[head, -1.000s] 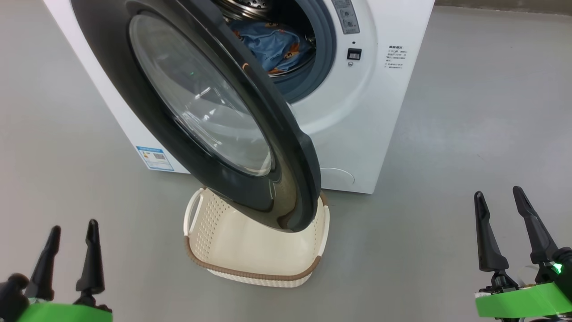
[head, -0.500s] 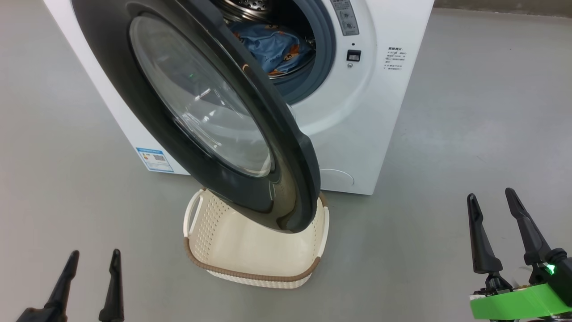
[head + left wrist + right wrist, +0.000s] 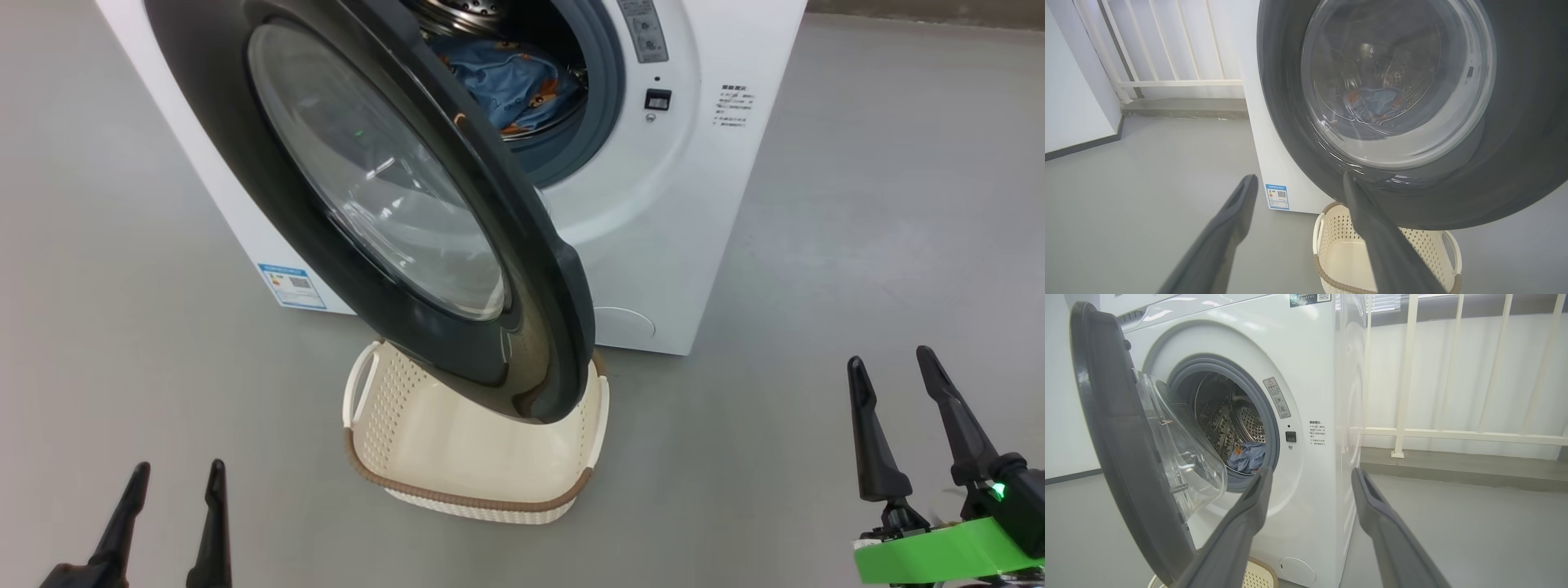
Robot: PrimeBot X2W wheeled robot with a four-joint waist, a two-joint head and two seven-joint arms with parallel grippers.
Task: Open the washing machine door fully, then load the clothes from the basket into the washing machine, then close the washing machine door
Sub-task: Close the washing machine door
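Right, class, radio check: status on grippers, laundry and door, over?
Left gripper, right gripper open, empty. Clothes in drum, basket looks empty. Washing machine door open, overhanging basket.

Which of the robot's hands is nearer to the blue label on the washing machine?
Left. The left hand points almost straight at the blue label; the right hand is far off to the label's right, beyond the open door.

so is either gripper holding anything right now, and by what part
Nothing is held. The left gripper and the right gripper are both open and empty, clear of the washing machine door; the clothes lie inside the washing machine.
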